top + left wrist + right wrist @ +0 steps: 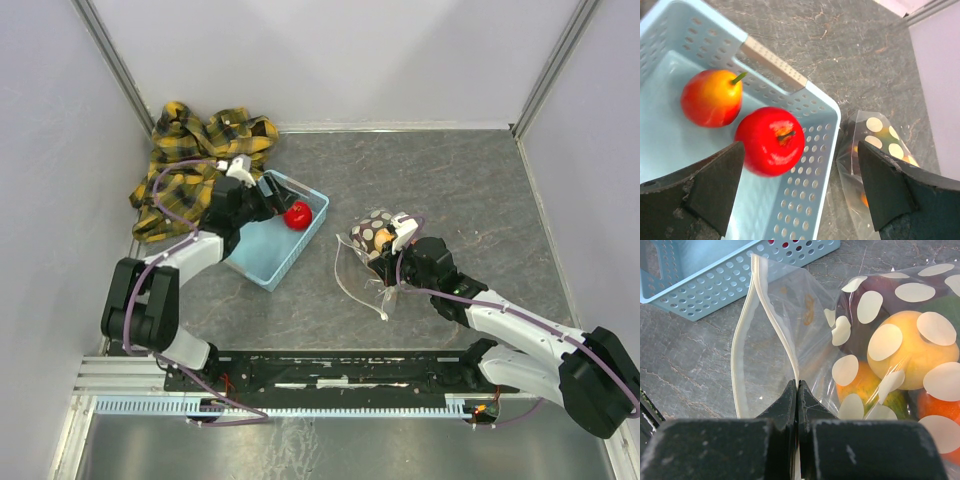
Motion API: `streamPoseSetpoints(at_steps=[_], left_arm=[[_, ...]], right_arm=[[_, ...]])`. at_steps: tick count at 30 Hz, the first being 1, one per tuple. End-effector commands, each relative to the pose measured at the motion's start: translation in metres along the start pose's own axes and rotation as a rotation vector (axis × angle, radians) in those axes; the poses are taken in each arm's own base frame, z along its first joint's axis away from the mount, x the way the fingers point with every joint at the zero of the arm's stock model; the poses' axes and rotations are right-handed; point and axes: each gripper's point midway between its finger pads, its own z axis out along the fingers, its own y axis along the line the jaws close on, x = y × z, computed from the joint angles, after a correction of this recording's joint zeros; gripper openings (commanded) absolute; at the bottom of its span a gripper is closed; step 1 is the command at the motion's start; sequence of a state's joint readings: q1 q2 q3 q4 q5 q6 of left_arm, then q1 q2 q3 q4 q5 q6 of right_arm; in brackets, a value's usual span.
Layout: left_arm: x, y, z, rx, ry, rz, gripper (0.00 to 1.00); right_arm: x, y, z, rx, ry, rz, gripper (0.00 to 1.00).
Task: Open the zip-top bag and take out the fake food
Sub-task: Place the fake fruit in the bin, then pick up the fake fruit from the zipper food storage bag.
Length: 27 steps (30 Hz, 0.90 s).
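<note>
Zip-top bag (372, 240) lies on the counter (470, 190) beside the basket (275, 245), my right gripper (797, 385) pinching its zip strip (772, 315). Left gripper (800, 155) hangs spread over two fruits (711, 97) in the basket. More fake food (912, 350) sits bagged; next I'd send the left into its mouth.

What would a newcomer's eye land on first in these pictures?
The glossy red fruit in the light blue basket, left of centre, under the open left gripper. Next, the dotted zip-top bag of bright fake food at centre, its zip strip pinched by the right gripper.
</note>
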State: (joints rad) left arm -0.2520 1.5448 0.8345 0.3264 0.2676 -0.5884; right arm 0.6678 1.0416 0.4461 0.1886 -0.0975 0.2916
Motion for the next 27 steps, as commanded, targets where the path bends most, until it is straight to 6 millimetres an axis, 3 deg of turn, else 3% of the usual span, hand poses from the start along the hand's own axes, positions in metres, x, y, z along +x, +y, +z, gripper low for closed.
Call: streamPoseSetpoints(at_steps=[1,5,15,22,27], left_arm=[[-0.029,-0.005,-0.026,0.084,-0.14,-0.129,0.99],[-0.03,-0.013,-0.04,0.199,-0.14,-0.156,0.99],[-0.025,-0.029,-0.067,0.237,-0.124,-0.089,0.96],[-0.005,-0.057,-0.094,0.354,-0.102,-0.126,0.87],[0.021,-0.081,-0.108,0.423,-0.074,-0.142,0.82]], right_arm=[[-0.02,0.008,-0.001,-0.029,-0.061,-0.005,0.01],[-0.022,0.009,-0.001,-0.034,-0.064,-0.002,0.02],[-0.024,0.01,-0.003,-0.036,-0.07,0.004,0.02],[-0.029,0.013,-0.003,-0.047,-0.077,0.017,0.02],[-0.032,0.017,-0.003,-0.063,-0.079,0.029,0.02]])
